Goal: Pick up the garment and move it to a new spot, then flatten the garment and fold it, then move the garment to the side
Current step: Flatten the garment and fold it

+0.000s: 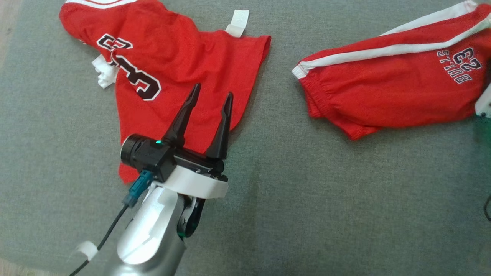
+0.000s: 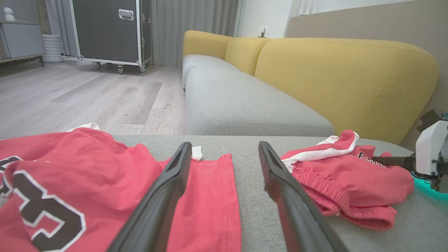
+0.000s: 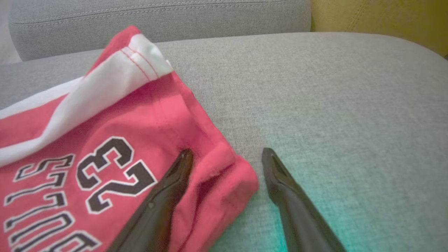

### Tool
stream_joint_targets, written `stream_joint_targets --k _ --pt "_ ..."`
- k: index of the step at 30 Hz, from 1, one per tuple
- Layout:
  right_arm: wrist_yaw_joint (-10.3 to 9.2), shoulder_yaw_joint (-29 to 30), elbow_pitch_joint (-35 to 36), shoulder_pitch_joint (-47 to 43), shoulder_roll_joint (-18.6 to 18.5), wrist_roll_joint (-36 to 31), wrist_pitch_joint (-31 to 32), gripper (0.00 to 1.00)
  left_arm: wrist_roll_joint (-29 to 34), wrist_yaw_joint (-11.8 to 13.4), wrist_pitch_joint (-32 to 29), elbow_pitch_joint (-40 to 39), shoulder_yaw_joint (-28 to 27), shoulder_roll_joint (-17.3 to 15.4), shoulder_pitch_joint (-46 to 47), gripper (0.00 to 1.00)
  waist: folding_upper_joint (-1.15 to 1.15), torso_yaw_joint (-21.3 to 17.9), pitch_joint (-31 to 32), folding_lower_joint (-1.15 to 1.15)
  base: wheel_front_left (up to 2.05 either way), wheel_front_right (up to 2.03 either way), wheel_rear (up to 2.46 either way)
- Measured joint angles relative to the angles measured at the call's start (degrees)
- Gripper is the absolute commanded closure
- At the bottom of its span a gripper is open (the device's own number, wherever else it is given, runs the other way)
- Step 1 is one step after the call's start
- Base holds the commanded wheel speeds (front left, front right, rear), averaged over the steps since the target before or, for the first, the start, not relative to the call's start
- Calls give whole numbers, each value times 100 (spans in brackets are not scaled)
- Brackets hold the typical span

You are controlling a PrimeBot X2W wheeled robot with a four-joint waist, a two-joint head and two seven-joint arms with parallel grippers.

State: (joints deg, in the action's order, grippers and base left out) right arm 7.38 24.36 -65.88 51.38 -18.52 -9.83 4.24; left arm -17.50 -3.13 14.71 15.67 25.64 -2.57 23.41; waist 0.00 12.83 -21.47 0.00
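Note:
Two red garments lie on the grey cushion (image 1: 307,199). A crumpled jersey (image 1: 184,73) with a black "23" sits at the left, also in the left wrist view as the jersey (image 2: 87,182). Shorts (image 1: 383,92) with white stripes lie at the right. My left gripper (image 1: 213,92) hovers open over the jersey's lower right part, fingers (image 2: 168,189) apart with nothing between them. My right gripper (image 3: 226,152) is open at the shorts' corner (image 3: 224,175); one finger lies over the red cloth, the other over bare cushion. The right wrist's white housing (image 2: 428,150) shows beside the shorts (image 2: 350,178).
A yellow sofa back (image 2: 343,77) rises behind the cushion, with a grey seat (image 2: 238,101) beyond. Wood floor (image 2: 87,94) and a wheeled black case (image 2: 112,31) stand further off. A strip of bare cushion (image 1: 280,96) separates the two garments.

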Motion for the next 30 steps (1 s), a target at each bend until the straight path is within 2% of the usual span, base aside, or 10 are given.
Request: stream_joint_targets --k 1,2,3,12,21,27,30 --pt "1 13 -51 76 -7 -51 46 0 -21 18 0 -4 9 1 9 0 0 -3 -15 0 0 0 0" --pt "0 21 -120 155 0 -82 94 47 -20 19 0 -5 8 1 14 0 0 -17 -19 0 0 0 0" --pt "0 20 -188 219 15 -86 109 100 -20 24 0 -5 7 2 18 0 0 -36 -17 0 0 0 0" --pt "1 -164 -605 166 129 -15 -332 100 -19 36 0 3 -129 9 13 0 0 -312 243 0 0 0 0" --pt "0 83 -657 -270 -572 74 -635 100 -15 10 0 35 -175 9 -82 0 0 -496 580 -1 0 0 0" --pt "1 232 -684 -352 -491 60 -860 100 -8 1 0 38 -250 9 -221 0 0 -509 690 0 0 0 0" --pt "0 207 -681 -351 -289 14 -1035 100 5 -42 0 85 -311 9 -280 0 0 -517 783 0 0 0 0"
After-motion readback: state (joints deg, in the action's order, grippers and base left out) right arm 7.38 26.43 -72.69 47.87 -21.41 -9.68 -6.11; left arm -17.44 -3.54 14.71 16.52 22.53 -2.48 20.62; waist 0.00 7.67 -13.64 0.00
